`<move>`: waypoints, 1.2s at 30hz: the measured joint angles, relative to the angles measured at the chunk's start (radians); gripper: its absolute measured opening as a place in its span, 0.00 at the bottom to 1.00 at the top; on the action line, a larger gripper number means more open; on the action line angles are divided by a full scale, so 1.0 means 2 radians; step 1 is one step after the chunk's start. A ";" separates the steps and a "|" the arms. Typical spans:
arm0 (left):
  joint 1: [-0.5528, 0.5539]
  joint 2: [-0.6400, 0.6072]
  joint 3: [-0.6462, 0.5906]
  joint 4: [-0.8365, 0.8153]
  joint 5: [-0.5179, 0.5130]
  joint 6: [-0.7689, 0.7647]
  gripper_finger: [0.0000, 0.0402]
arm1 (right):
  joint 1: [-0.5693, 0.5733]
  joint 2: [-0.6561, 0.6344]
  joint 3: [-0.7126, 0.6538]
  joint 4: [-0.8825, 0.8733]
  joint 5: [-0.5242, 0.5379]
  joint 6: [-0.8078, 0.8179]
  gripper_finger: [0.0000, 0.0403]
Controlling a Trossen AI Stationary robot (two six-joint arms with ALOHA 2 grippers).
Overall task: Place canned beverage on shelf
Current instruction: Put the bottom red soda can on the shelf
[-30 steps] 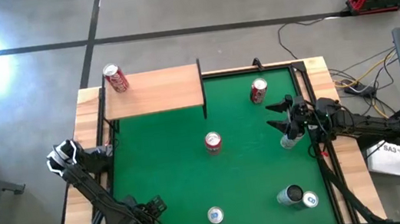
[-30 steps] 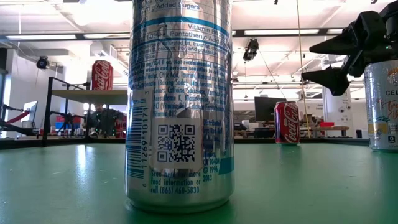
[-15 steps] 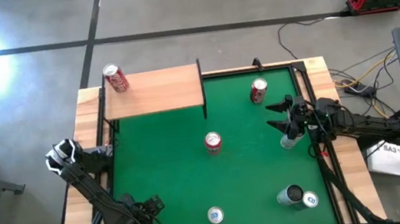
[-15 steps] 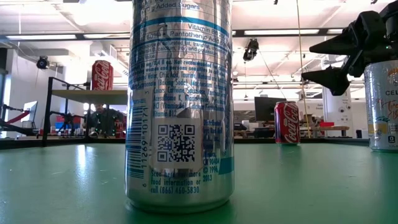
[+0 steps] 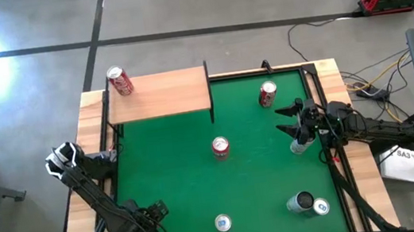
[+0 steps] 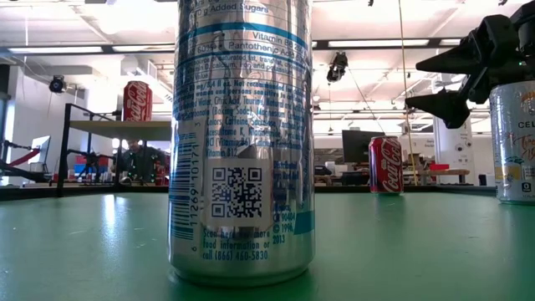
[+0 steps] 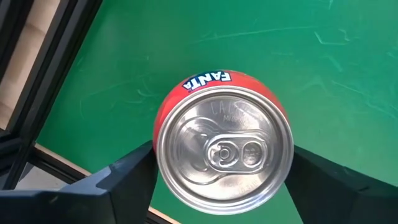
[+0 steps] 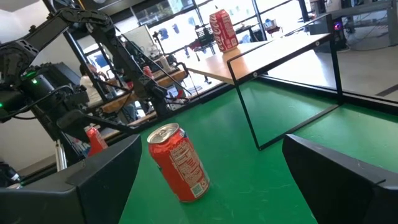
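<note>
My left gripper [image 7: 221, 180] straddles an orange Fanta can [image 7: 222, 149] near the counter's front-left corner, jaws apart beside it. My right gripper [image 5: 294, 118] hangs wide open. One red can [image 5: 119, 81] stands on the shelf [image 5: 160, 95].

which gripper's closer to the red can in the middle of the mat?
Right. The right gripper hovers over a silver can toward the mat's right edge, nearer the middle red can; the left gripper sits at the near-left corner, farther away.

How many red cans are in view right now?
4: one on the shelf's left corner, one at the green mat's far right, one at its centre, and a Fanta can at the left gripper. Others may be hidden.
</note>
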State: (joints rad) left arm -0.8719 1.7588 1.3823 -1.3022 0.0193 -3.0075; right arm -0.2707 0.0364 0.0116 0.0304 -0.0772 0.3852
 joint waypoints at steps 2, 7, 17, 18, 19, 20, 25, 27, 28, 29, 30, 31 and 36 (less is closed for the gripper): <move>0.000 0.000 0.000 0.000 0.000 -0.002 0.73 | 0.000 0.000 0.000 0.000 0.000 0.000 0.95; 0.000 0.001 0.000 -0.003 0.001 -0.006 0.77 | 0.000 0.000 0.000 0.000 0.000 0.000 0.95; 0.000 0.011 -0.034 0.005 0.005 -0.016 0.93 | 0.000 0.000 0.000 0.000 0.000 0.000 0.95; 0.000 0.009 -0.038 0.008 0.005 -0.017 0.93 | 0.000 0.000 0.000 0.000 0.000 0.000 0.95; 0.000 0.006 -0.042 0.013 0.006 -0.017 0.93 | 0.000 0.000 0.000 0.000 0.000 0.000 0.95; 0.000 0.006 -0.046 0.020 0.006 -0.017 0.92 | 0.000 0.000 0.000 0.000 0.000 0.000 0.95; 0.000 0.005 -0.046 0.038 0.009 -0.017 0.84 | 0.000 0.000 0.000 0.000 0.000 0.000 0.95; 0.000 0.005 -0.044 0.041 0.009 -0.017 0.78 | 0.000 0.000 0.000 0.000 0.000 0.000 0.95; 0.000 0.005 -0.044 0.042 0.009 -0.015 0.74 | 0.000 0.000 0.000 0.000 0.000 0.000 0.95; 0.000 0.005 -0.043 0.042 0.009 -0.013 0.71 | 0.000 0.000 0.000 0.000 0.000 0.000 0.95; 0.000 0.005 -0.043 0.042 0.008 -0.012 0.70 | 0.000 0.000 0.000 0.000 0.000 0.000 0.95; 0.000 0.005 -0.043 0.042 0.008 -0.011 0.70 | 0.000 0.000 0.000 0.000 0.000 0.000 0.95; 0.006 -0.007 -0.043 0.032 -0.010 0.008 0.70 | 0.000 0.000 0.000 0.000 0.000 0.000 0.95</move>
State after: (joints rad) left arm -0.8604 1.7453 1.2955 -1.2377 -0.0003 -2.9912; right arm -0.2710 0.0364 0.0113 0.0303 -0.0772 0.3852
